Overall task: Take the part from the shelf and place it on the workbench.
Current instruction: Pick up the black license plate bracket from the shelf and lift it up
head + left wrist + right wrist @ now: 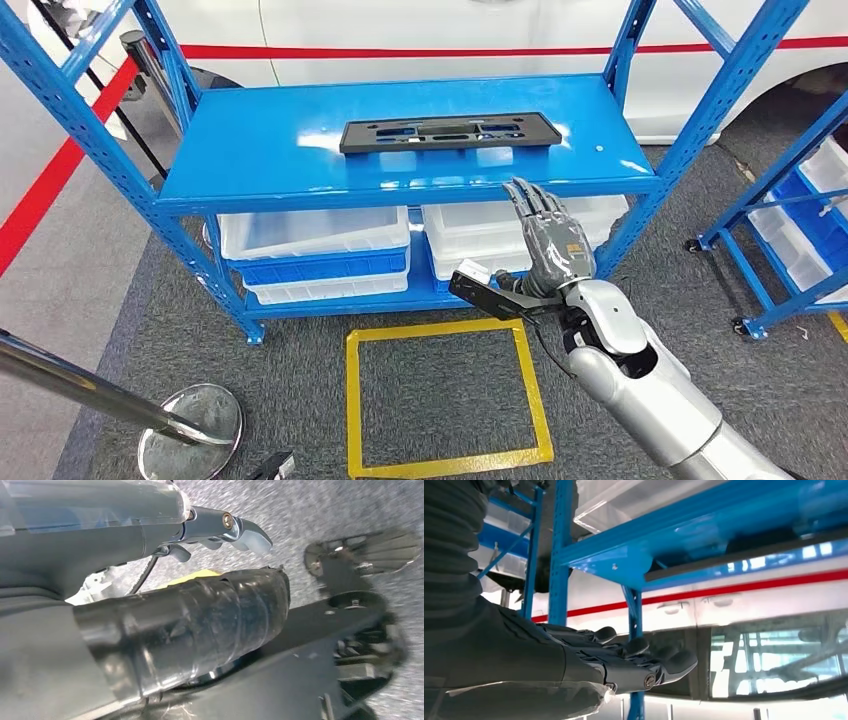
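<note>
The part [449, 133], a long flat black panel, lies lengthwise on the top board of the blue shelf [250, 165], toward the back and roughly mid-width, untouched. The right hand [548, 238] is raised in front of the shelf's front edge, just above board height and to the right of the part; its fingers are stretched out and apart, holding nothing, probably opened ahead of a reach. In the right wrist view the fingers [624, 655] point over the top of the blue shelf board, so the hand is already above the front lip and can go in over the board. The board has open room on both sides of the part, and the uprights stand well apart from it. The left hand [220, 530] hangs over grey carpet with nothing in its fingers; how far they curl cannot be told.
</note>
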Controlling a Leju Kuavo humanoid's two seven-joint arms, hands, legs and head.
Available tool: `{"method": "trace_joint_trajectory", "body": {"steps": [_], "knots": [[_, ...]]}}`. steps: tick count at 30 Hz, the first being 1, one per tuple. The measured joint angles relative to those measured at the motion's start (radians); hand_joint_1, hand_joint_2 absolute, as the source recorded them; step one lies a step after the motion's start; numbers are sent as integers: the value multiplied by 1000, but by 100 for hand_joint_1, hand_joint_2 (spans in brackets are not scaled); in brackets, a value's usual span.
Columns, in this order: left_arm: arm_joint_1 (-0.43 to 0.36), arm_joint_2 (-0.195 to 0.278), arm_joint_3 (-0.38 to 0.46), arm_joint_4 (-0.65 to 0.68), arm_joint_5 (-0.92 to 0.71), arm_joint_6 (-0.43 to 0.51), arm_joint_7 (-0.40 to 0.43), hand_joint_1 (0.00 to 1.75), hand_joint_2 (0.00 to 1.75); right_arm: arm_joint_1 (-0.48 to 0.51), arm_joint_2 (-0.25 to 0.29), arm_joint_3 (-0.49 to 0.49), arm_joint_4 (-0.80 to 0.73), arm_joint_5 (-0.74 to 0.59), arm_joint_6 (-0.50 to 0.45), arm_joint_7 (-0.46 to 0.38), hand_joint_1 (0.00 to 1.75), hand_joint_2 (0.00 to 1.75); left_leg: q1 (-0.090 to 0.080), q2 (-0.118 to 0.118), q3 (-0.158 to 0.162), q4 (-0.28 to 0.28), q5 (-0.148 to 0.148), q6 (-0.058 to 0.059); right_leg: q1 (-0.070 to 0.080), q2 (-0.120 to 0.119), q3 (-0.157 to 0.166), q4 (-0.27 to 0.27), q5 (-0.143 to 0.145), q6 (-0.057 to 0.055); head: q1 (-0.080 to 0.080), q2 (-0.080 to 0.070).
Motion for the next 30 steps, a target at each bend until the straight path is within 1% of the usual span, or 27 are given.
{"method": "trace_joint_trajectory", "body": {"steps": [1,3,4,5,6,8,9,10,11,12,13,14,15,16,17,19,20,21,22,23,24,25,26,27,28,29,30], "knots": [[0,-1,-1,0,0,0,-2,0,0,-1,2,-3,15,3,-1,0,0,175,-3,-1,3,-6,-11,9,2,0,-1,1,-3,6,-1,0],[0,-1,-2,1,-1,0,-4,0,0,-3,7,-9,44,6,-2,0,0,175,-4,-3,6,-8,-21,32,0,-1,1,0,-10,14,0,0],[1,-1,-2,1,-2,0,-5,0,0,-5,10,-13,58,6,-3,0,0,175,-4,-4,10,-9,-24,41,-1,-2,-1,10,-19,18,0,0],[1,-1,-3,1,-3,0,-7,0,0,-7,12,-16,71,7,-4,-1,0,175,-5,-5,15,-11,-27,49,-2,-2,-14,41,-35,20,1,0],[1,-1,-3,1,-4,0,-10,0,0,-8,12,-20,83,7,-5,-1,0,175,-6,-6,20,-13,-31,57,-2,-2,-42,96,-60,19,2,0],[0,-1,-3,1,-7,0,-13,0,0,-10,13,-26,107,7,-6,-1,0,175,-13,-8,28,-13,-39,68,4,-1,-128,239,-106,15,2,0],[0,-1,-3,1,-7,0,-13,0,0,-9,13,-27,118,6,-6,-1,0,175,-17,-9,33,-13,-44,72,8,-1,-166,289,-111,11,2,0],[0,-1,-4,1,-7,0,-13,0,0,-8,13,-28,127,6,-6,-1,0,175,-22,-10,40,-13,-50,74,12,-1,-188,304,-94,5,2,0],[1,-1,-4,1,-7,0,-14,0,0,-8,14,-30,134,6,-6,-1,0,175,-27,-11,49,-13,-56,76,18,0,-191,277,-56,-4,2,0],[1,-1,-4,1,-7,0,-16,0,0,-9,14,-32,140,6,-6,-1,0,175,-31,-13,60,-13,-63,77,25,0,-175,217,-3,-16,2,0],[1,-4,-4,1,-8,-1,-17,0,0,-9,14,-36,147,6,-6,-1,0,175,-34,-13,69,-14,-70,77,32,1,-154,154,39,-30,1,0],[0,-5,-5,1,-8,-1,-18,0,0,-10,14,-40,154,6,-5,-1,0,175,-36,-15,75,-14,-75,76,39,2,-134,101,71,-42,-2,0],[-1,-7,-6,1,-9,-2,-19,0,0,-10,14,-43,161,7,-5,-1,0,175,-35,-16,76,-15,-78,72,45,2,-120,68,84,-51,-4,0],[-1,-8,-6,2,-9,-3,-20,0,0,-10,14,-46,167,7,-6,-1,0,175,-33,-17,75,-16,-80,68,49,1,-115,56,80,-56,-6,0],[-2,-8,-8,2,-9,-3,-20,0,0,-10,14,-50,172,7,-6,-2,0,175,-32,-17,75,-19,-80,63,52,1,-111,45,79,-57,-6,0],[-1,-7,-10,2,-10,-3,-19,0,0,-10,16,-57,178,7,-8,-3,0,175,-34,-13,76,-19,-88,53,44,0,-92,14,72,-58,-5,0],[-1,-6,-10,2,-10,-3,-19,0,0,-10,17,-60,181,7,-10,-4,0,175,-35,-11,69,-1,-99,48,39,-1,-79,-3,70,-58,-6,0],[-2,-5,-10,2,-10,-3,-18,0,0,-9,18,-62,184,7,-11,-5,0,175,-35,-9,49,39,-117,43,33,-1,-67,-15,68,-58,-7,0],[-2,-5,-11,2,-10,-2,-17,0,0,-7,19,-63,188,7,-12,-6,0,175,-31,-8,19,97,-138,38,33,-2,-59,-19,65,-58,-7,0],[-2,-5,-11,2,-10,-2,-17,0,0,-4,19,-64,191,7,-12,-6,0,175,-26,-8,-19,160,-158,33,33,-2,-53,-20,60,-59,-8,0],[-1,-5,-11,2,-10,-1,-15,0,0,1,19,-66,195,7,-12,-6,0,175,-22,-7,-53,210,-167,28,32,-2,-48,-18,54,-58,-8,0],[0,-5,-11,2,-10,0,-14,0,0,7,19,-69,197,7,-12,-5,0,175,-18,-7,-73,230,-157,24,32,-1,-41,-16,47,-56,-8,0],[1,-5,-11,2,-10,0,-14,0,0,12,18,-74,200,8,-12,-4,0,175,-15,-6,-74,211,-125,20,30,1,-33,-12,39,-52,-8,0],[2,-4,-11,2,-10,0,-13,0,0,16,18,-79,202,9,-13,-3,0,175,-13,-6,-58,157,-78,18,28,2,-26,-6,29,-48,-8,0],[2,-4,-11,2,-10,0,-13,0,0,18,18,-85,204,11,-14,-2,0,175,-12,-4,-37,99,-43,18,26,3,-19,-1,19,-42,-8,0],[2,-3,-12,2,-10,0,-14,0,0,18,16,-90,207,15,-17,-2,0,131,-14,-4,-15,47,-19,19,26,3,-16,5,10,-36,-8,0],[1,-3,-13,3,-10,0,-15,0,0,19,14,-95,209,20,-21,-1,0,87,-16,-4,1,14,-13,25,27,3,-16,9,4,-30,-8,0]]}}
